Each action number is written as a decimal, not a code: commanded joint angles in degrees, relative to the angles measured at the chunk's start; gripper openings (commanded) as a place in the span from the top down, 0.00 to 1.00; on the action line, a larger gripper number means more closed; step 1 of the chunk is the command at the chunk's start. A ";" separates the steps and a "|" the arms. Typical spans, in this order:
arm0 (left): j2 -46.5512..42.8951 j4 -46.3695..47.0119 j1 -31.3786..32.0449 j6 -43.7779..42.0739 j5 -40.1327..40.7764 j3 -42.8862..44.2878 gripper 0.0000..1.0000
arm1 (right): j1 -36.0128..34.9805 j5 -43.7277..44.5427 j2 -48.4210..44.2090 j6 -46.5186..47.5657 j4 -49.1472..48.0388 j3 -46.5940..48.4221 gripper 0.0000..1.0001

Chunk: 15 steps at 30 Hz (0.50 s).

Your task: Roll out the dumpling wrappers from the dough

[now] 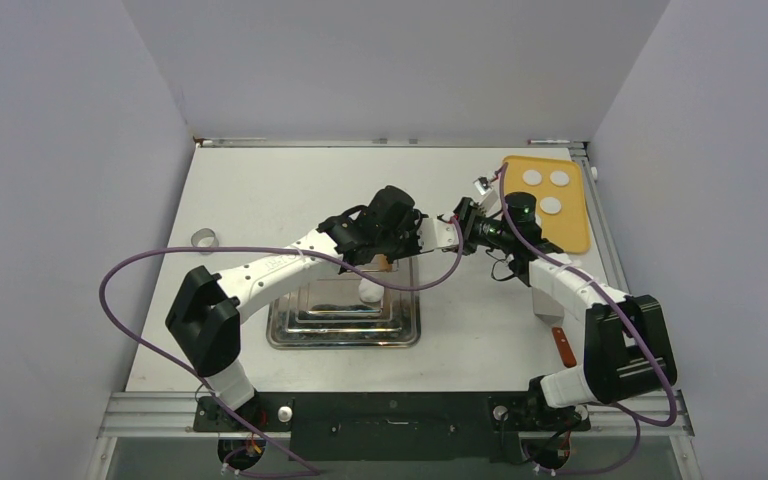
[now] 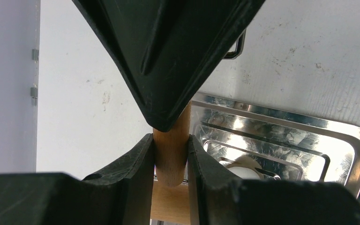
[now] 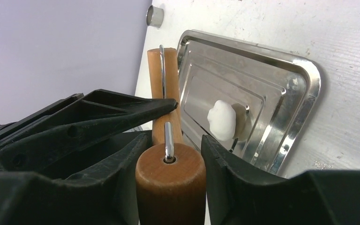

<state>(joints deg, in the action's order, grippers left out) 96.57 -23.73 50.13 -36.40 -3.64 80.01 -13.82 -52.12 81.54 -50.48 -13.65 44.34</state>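
A wooden rolling pin [image 1: 385, 264] hangs over the far edge of the metal tray [image 1: 290, 330], held by my left gripper. My left gripper [image 1: 398, 246] is shut on its thin wooden handle [image 2: 170, 154]. My right gripper [image 1: 432, 237] is closing on the thick wooden end [image 3: 170, 178], which has a metal axle. A white dough lump [image 1: 370, 292] lies in the tray, below the pin and apart from it; it also shows in the right wrist view [image 3: 222, 120]. Four dumpling wrappers [image 1: 551, 205], small white discs, lie on a yellow board [image 1: 570, 232] at the far right.
A small metal ring cutter [image 1: 203, 240] stands on the table to the left. A red-handled tool [image 1: 563, 347] lies at the near right beside the right arm. The purple cables loop over the table and tray.
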 commanded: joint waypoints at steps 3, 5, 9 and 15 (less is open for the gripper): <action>-1.15 3.67 -0.40 -0.04 -0.43 1.85 1.00 | -0.50 -1.03 0.52 -0.06 -3.47 0.39 0.76; -1.26 3.35 -0.42 -0.19 -1.06 1.69 1.00 | -0.46 -0.48 0.70 -0.05 -3.46 0.47 0.89; -1.31 2.72 -0.46 -1.11 -2.54 0.96 1.00 | -0.41 0.77 0.89 1.05 -2.18 1.02 0.91; -1.15 0.71 -0.59 -2.87 -5.72 0.00 0.70 | -0.50 4.11 -1.68 5.91 3.01 2.66 0.92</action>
<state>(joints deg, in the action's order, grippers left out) 96.57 -24.18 49.69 -37.54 -5.19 79.55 -14.00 -52.18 81.89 -49.69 -13.02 44.49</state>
